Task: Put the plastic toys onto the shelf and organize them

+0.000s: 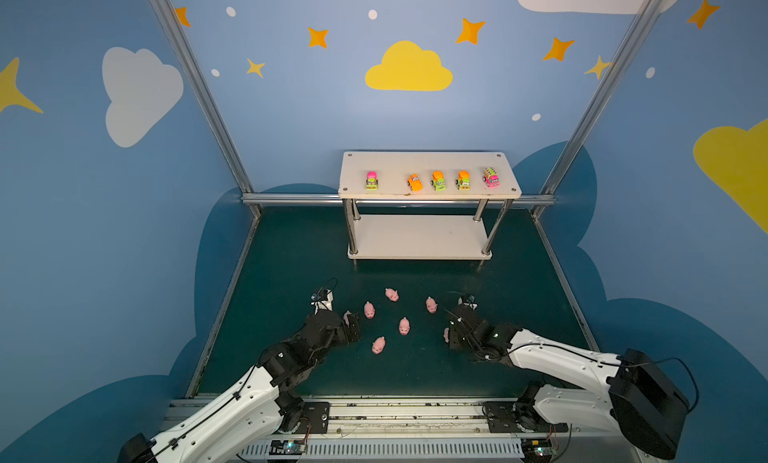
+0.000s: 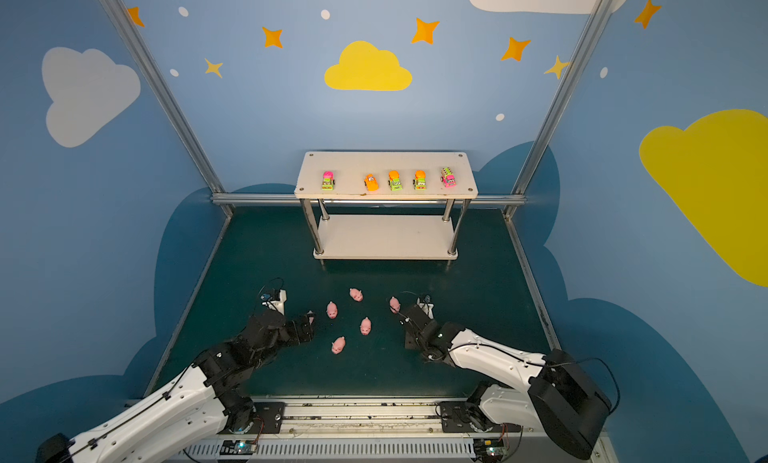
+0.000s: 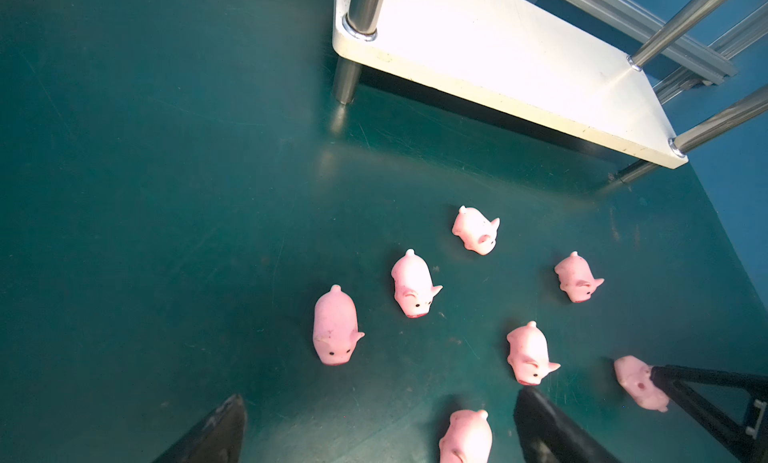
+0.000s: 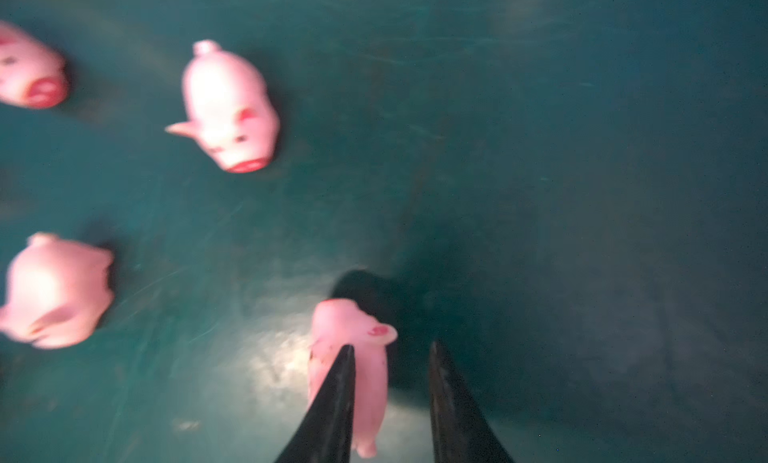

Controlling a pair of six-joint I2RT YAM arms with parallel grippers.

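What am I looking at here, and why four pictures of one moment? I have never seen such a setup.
A left arm and a right arm, both robotic, stand at the near edge of a green mat; each ends in a two-fingered claw. Two pictures come from one camera head overhead, so they nearly match. The others come from cameras on the arms' wrists, looking down at the claws. At the back stands a white two-tier shelf with five toy cars lined up on its top board. The right claw is open over one pink pig. The left claw is open over another pig. Five more pigs lie loose on the mat.
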